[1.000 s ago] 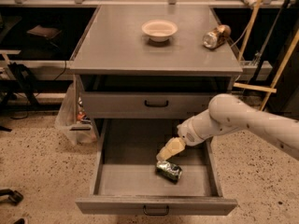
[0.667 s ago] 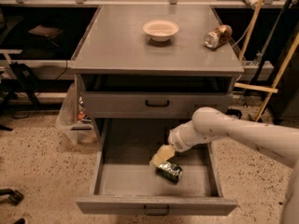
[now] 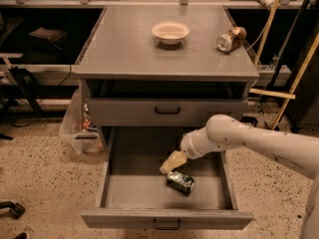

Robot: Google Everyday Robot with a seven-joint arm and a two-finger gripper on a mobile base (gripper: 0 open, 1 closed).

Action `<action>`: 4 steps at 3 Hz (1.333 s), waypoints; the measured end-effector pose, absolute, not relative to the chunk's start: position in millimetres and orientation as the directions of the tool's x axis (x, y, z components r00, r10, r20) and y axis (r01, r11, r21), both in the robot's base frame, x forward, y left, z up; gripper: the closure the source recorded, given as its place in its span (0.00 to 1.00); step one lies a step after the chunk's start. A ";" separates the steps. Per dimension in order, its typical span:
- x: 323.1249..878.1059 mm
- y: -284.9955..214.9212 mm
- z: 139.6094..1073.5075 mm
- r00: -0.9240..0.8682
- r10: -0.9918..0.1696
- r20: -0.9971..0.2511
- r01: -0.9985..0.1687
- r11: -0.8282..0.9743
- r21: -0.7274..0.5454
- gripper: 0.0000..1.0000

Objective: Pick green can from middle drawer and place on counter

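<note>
The green can [image 3: 180, 181] lies on its side on the floor of the pulled-out middle drawer [image 3: 119, 190], right of centre. My gripper [image 3: 168, 166] reaches into the drawer from the right on a white arm, its cream fingertips just above and left of the can, close to its upper end. The counter [image 3: 129, 49] is the grey cabinet top above, with a cream bowl [image 3: 170, 32] and a brown-copper can [image 3: 231, 38] lying on it.
The upper handled drawer [image 3: 167, 110] is closed above the open one. A clear plastic bin [image 3: 77, 126] stands left of the cabinet. Wooden poles [image 3: 291, 86] lean at the right. Dark shelving runs behind.
My gripper has moved left and a little down inside the drawer, coming closer to the green can. The can has not moved.
</note>
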State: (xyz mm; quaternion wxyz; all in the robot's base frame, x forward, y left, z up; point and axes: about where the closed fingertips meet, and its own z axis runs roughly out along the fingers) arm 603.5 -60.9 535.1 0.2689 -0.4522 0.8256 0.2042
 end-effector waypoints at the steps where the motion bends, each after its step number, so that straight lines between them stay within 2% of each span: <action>1: 608.3 -70.8 502.8 -0.460 -0.647 -0.608 -0.848 0.523 0.084 0.00; 2: 614.7 -107.3 440.9 -0.529 -0.660 -0.533 -0.805 0.589 0.069 0.00; 3: 614.4 -104.2 442.5 -0.525 -0.661 -0.536 -0.808 0.585 0.071 0.00; 4: 596.5 -81.3 409.4 -0.547 -0.661 -0.513 -0.813 0.565 0.141 0.00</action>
